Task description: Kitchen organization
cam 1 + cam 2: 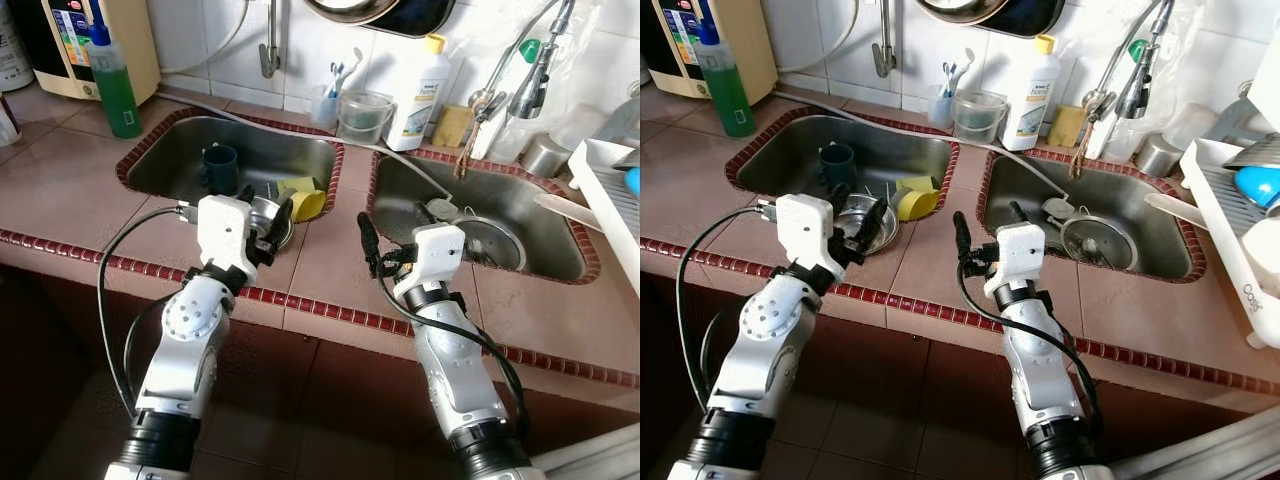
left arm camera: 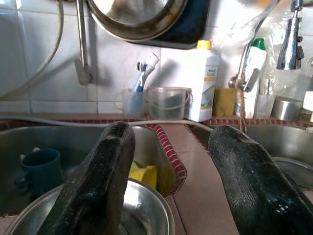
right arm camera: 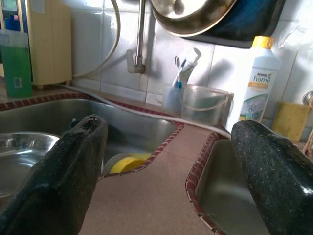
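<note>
We are at the start of tidying this kitchen, as far as we can tell. Nothing is in our grip yet, and the dishes sit in the sinks.

Our left end effector [image 1: 268, 228] hangs over the near edge of the left sink [image 1: 170, 150]. Its two black fingers [image 2: 98, 181] are spread apart and hold nothing. Right under them is a shiny metal bowl [image 1: 862, 222]. We think this bowl is the first thing to pick up.

Our right end effector [image 1: 985, 232] is over the strip of surface [image 1: 930, 250] between the two sinks. Its fingers are wide apart too, and empty.

The left sink also holds a dark blue cup [image 1: 219, 167] standing up and a yellow cup [image 1: 305, 203] lying on its side just beside the bowl. The right sink [image 1: 1160, 250] holds a round metal lid [image 1: 1097, 240] and a small white thing we cannot make out.

Behind the sinks stand a clear tub [image 1: 362, 116], a cup with toothbrushes [image 1: 327, 100], a white bottle [image 1: 418, 92] and a green soap bottle [image 1: 113, 82]. A white rack [image 1: 1240, 220] on our right holds a blue dish [image 1: 1262, 187].

Most of the work is still left to do.
</note>
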You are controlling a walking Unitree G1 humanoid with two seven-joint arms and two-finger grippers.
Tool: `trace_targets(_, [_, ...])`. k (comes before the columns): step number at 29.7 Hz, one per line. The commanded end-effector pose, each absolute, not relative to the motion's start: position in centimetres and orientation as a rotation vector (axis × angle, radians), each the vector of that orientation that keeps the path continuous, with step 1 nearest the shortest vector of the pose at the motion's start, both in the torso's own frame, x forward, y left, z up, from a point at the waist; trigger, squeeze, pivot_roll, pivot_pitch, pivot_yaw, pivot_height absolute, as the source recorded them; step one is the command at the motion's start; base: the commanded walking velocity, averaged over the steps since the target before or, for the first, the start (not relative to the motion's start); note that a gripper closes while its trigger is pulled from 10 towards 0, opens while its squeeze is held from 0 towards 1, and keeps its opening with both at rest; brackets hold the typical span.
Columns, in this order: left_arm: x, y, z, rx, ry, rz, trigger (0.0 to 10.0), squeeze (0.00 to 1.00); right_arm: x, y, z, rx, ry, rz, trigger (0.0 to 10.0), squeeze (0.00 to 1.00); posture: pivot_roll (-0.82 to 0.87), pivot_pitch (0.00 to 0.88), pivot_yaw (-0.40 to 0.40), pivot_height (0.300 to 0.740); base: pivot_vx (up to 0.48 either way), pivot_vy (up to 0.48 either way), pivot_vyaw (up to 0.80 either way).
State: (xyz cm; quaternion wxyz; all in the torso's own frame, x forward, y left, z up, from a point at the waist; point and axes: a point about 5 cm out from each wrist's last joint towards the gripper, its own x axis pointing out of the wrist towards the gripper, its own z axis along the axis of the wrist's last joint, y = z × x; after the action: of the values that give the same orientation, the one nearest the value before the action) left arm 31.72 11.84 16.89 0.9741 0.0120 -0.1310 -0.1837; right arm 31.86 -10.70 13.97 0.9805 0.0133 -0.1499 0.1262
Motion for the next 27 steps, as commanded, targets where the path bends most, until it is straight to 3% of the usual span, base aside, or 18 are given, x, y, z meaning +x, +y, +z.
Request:
trace_targets(1, [31.63,11.53,17.05,0.028,-0.269,-0.369,10.0,0.00,31.78,-11.38,14.12,0.031,-0.307,0.230,10.0,1.00,-0.16,0.071,-0.094,0.740,0.000,0.000,0.00])
trace_targets(7, [31.78,11.91,17.30,0.010,-0.282,-0.350,10.0,0.00,31.82,-11.52,14.10,0.019,-0.310,0.215,10.0,1.00,-0.16,0.064,-0.087,0.740,0.000,0.000,0.00])
trace_targets(8, [31.82,12.02,17.47,-0.007,-0.291,-0.353,10.0,1.00,31.91,-11.57,14.07,0.002,-0.308,0.199,10.0,1.00,-0.16,0.060,-0.086,0.740,0.000,0.000,0.00])
trace_targets(9, [31.83,12.05,17.50,-0.012,-0.292,-0.353,10.0,1.00,31.92,-11.56,14.05,0.001,-0.306,0.198,10.0,1.00,-0.16,0.060,-0.086,0.740,0.000,0.000,0.00])
trace_targets(10, [31.86,12.05,17.57,-0.019,-0.293,-0.358,10.0,1.00,31.90,-11.43,14.10,0.000,-0.310,0.212,10.0,0.84,-0.16,0.057,-0.085,0.740,0.000,0.000,0.00])
trace_targets(11, [31.87,12.05,17.61,-0.024,-0.293,-0.361,10.0,1.00,31.88,-11.33,14.15,0.001,-0.312,0.224,10.0,0.84,-0.16,0.057,-0.085,0.740,0.000,0.000,0.00])
trace_targets(12, [31.93,12.10,17.60,-0.041,-0.287,-0.364,10.0,1.00,31.83,-11.27,14.18,0.004,-0.317,0.222,10.0,0.00,-0.16,0.053,-0.083,0.740,0.000,0.000,0.00])
trace_targets(27, [32.32,12.44,17.66,-0.013,-0.279,-0.362,10.0,1.00,31.77,-11.46,14.05,-0.013,-0.315,0.210,10.0,0.00,-0.16,0.042,-0.076,0.740,0.000,0.000,0.00])
